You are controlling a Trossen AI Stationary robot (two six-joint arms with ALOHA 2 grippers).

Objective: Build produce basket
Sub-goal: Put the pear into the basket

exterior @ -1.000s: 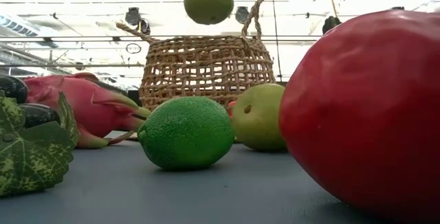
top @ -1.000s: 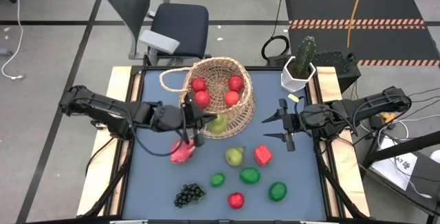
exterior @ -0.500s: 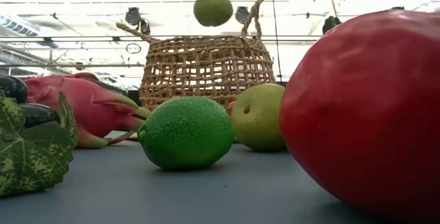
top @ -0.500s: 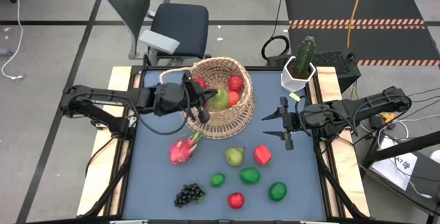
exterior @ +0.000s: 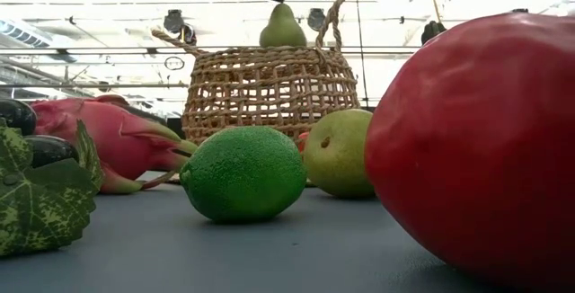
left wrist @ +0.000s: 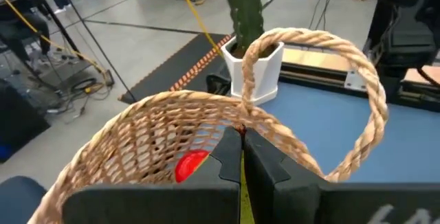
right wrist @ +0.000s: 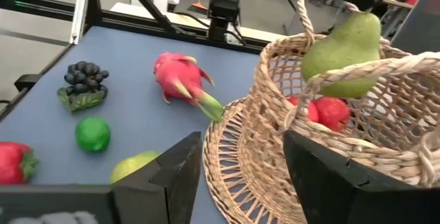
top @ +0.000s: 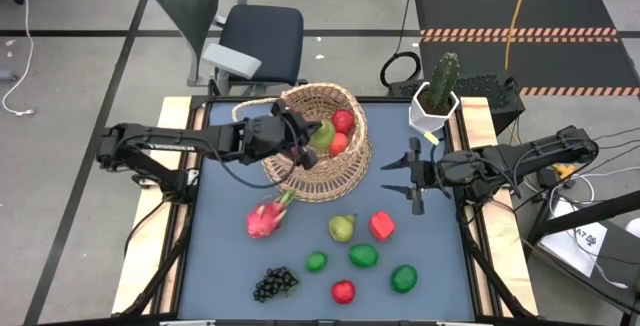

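The tan wicker basket stands at the table's far middle with red apples inside. My left gripper is over its mouth, shut on a green pear, which also shows in the right wrist view and at rim height in the low view. My right gripper is open and empty to the right of the basket, its fingers pointing at it. On the mat lie a dragon fruit, a second pear, a grape bunch, limes and red fruits. My left gripper holds the green pear by its narrow top end, pinched between the two fingers from above, slanting in from the table's left. The pear hangs below the fingers, tilted, clear of the apples, at the height of the basket's rim. In the left wrist view the fingers hide the pear itself.
A white pot with a cactus stands at the far right corner. The basket's looped handles stick up on both sides of my left gripper. A lime and a big red fruit lie close to the low camera.
My left gripper has carried the pear from the basket's near left side toward the far edge and right, over the basket's mouth, at about the same height. In the low view the pear now shows at rim height instead of well above the basket.
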